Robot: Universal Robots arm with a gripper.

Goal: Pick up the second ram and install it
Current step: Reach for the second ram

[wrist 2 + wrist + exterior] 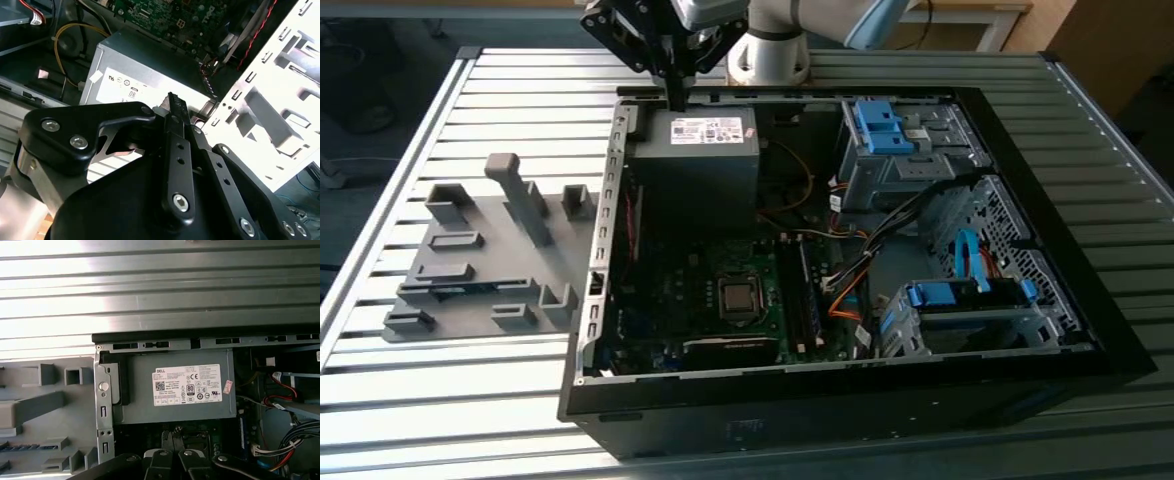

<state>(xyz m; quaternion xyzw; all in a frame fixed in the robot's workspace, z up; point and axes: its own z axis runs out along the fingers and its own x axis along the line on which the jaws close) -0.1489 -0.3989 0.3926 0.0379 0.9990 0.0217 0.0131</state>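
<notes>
Blue-green on grey, spotted the second ram (22, 446) in the holder tray (480, 275) by the edge of the counter (400, 380) at the exterior view's left, long axis along the slats (520, 110), well apart from the closed, empty claw (678, 100) over the power supply (700, 150).

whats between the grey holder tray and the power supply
The computer case's metal side wall stands between the holder tray and the power supply; the exterior view and the first wrist view both show it.
</notes>
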